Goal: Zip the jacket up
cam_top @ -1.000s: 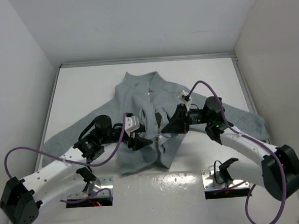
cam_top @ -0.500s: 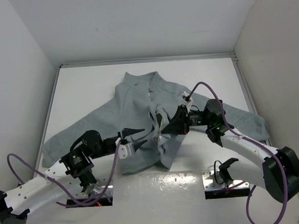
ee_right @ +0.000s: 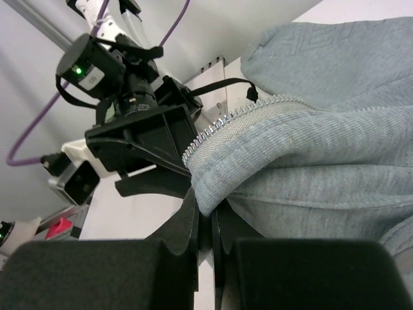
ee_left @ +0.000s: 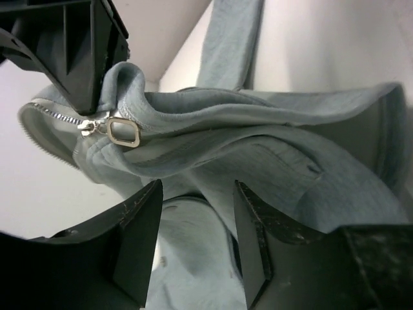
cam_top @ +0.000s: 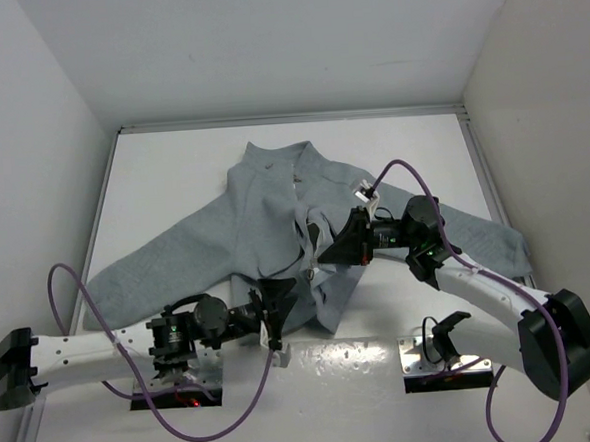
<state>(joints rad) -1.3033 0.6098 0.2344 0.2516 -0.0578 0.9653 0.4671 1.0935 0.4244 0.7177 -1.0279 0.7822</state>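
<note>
Right gripper (ee_right: 205, 216): fingers pressed together, pinching the raised zipper edge of the jacket (cam_top: 259, 208) just beside the slider (ee_left: 122, 131), near the hem. Left gripper (ee_left: 193, 213): fingers (ee_left: 139, 226) spread and holding nothing, with the lifted hem fold and the slider just beyond their tips. The jacket lies front up on the table (cam_top: 162, 169), collar at the far side, sleeves spread to both sides, hem nearest the arm bases, both grippers at its lower front opening.
</note>
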